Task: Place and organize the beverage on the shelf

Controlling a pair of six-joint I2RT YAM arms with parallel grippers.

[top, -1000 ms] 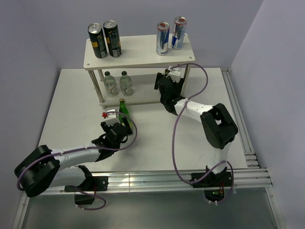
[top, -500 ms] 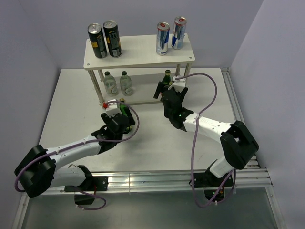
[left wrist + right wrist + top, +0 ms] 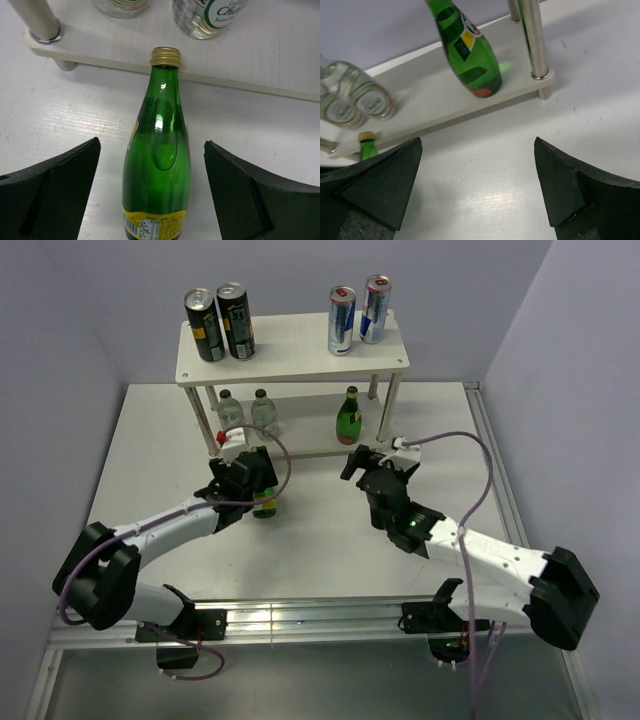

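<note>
My left jaws sit apart either side of a green bottle (image 3: 156, 165), not touching it, lying on the bench (image 3: 320, 535) just off the lower front edge of the shelf (image 3: 290, 348); right jaws wide apart too, empty.

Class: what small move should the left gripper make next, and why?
Probably close the left gripper on the green bottle: it sits on the table between the open fingers, untouched, just short of the shelf's lower board.
</note>
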